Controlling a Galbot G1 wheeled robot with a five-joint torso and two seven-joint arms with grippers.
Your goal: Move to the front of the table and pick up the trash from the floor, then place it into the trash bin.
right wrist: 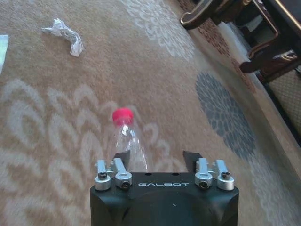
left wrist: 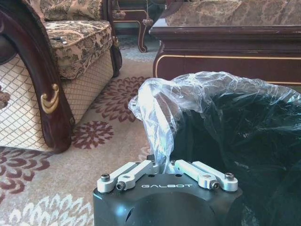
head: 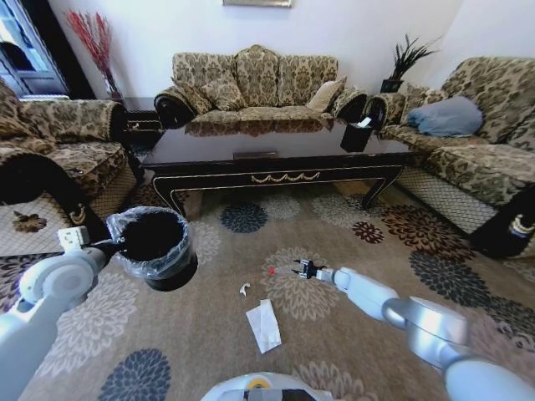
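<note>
Two grippers work — the left gripper [left wrist: 167,165] is pinched on the bag rim of the bin [head: 155,247], held off the carpet [head: 209,342] before the table [head: 276,159]. The right gripper [right wrist: 157,157] is spread above the bottle [right wrist: 126,141]; paper [head: 264,325] and a scrap [head: 244,289] lie nearby.
</note>
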